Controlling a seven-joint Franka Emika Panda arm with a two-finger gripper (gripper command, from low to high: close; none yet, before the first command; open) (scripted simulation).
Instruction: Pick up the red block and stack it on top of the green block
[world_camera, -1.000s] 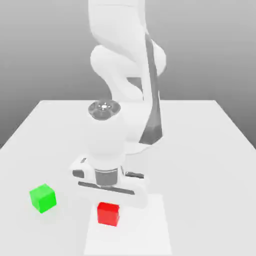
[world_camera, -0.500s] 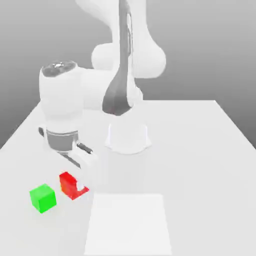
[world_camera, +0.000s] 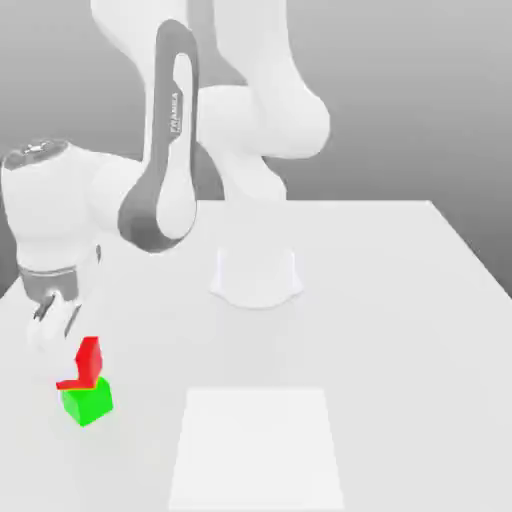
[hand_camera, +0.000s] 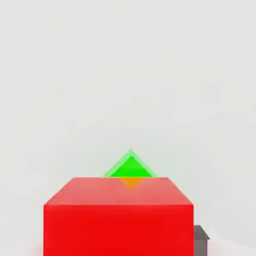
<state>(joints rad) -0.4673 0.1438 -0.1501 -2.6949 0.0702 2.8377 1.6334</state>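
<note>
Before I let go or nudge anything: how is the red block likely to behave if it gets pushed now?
The red block looks stiff, since its faces are flat and its edges straight. It seems unlikely to roll, being boxy. Perched over the green block, it could probably slide or tip off if pushed sideways.

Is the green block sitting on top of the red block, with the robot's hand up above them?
Not quite: the red block is on top of the green block, as the exterior view shows. The robot's hand is up above them.
</note>
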